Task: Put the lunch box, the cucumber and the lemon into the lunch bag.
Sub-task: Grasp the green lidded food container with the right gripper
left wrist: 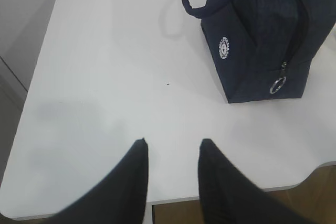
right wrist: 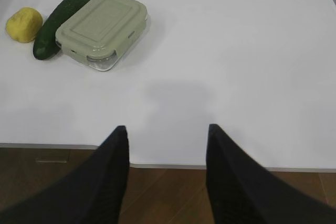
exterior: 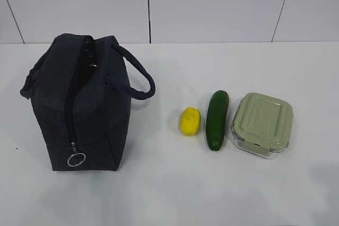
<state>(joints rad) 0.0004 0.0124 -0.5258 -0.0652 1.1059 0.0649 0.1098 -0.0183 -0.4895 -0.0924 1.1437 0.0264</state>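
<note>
Left tool (left wrist: 172, 148) is hanging over the near left part of the desk (left wrist: 105, 66) with its two dark fingers spread apart and nothing between them. The right tool (right wrist: 167, 132) is the same deal over the near right edge: fingers wide apart, holding nothing.

Going left to right on the desk: the lunch bag (exterior: 79, 104) stands upright on the left, dark navy, zipper running down its near end with the metal ring pull (exterior: 76, 159) sitting low near the bottom. The top looks gaping open. One loop handle (exterior: 139, 80) sticks out to the right, the other pokes out on the left side. The left wrist view also catches a small white round logo (left wrist: 224, 48) on its side.

Well apart to the right sits the lemon (exterior: 189, 121), then the cucumber (exterior: 216, 120) just beside it, lying near-to-far. The lunch box (exterior: 262, 124) comes last, lid on, right up against the cucumber, can't tell if they actually touch.
</note>
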